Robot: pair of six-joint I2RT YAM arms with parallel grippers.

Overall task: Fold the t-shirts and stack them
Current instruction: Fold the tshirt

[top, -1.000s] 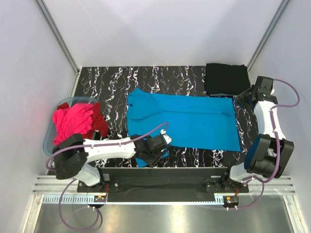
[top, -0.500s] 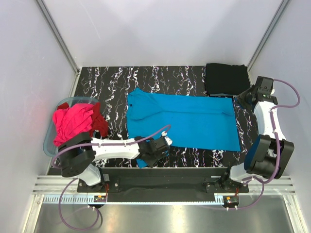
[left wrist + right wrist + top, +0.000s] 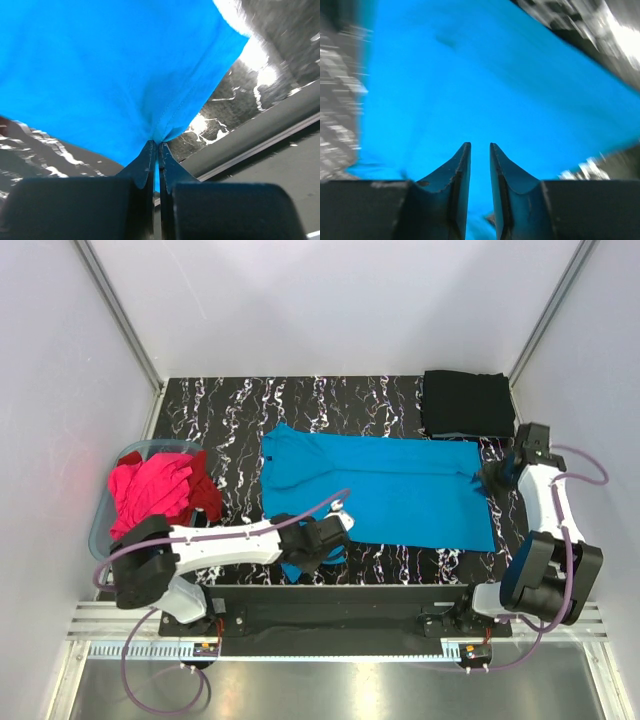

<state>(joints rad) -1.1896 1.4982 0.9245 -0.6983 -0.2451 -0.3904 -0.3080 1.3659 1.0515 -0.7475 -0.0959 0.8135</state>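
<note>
turquoise t-shirt [image 3: 390,490] is the one i am working on. it lies spread flat across the middle of the marbled table [image 3: 230,410], in the centre of the top view.

nearest my bases, at the lower middle of that frame, my left gripper [image 3: 157,145] is pinched tight on the shirt's near left corner. in the left wrist view the hem puckers into the closed tips and the cloth fans up and away from them.

further out, toward the right edge of the frame, my right gripper [image 3: 477,146] sits at the shirt's right edge. its fingers are a narrow slit apart over blue cloth. that wrist view is blurred, and i see nothing nipped between them.

at the left edge of the frame, the pink and red t-shirts [image 3: 150,490] are a loose, unfolded heap in the pale tub [image 3: 98,525]. farthest off, at the upper right, the black t-shirt [image 3: 465,403] lies as a neat folded rectangle.

i judge one shirt done. this one has barely begun: one corner is in hand and only the far long side is folded in. what is left is to finish folding it, lay it on the black one, then do the pink and red.
</note>
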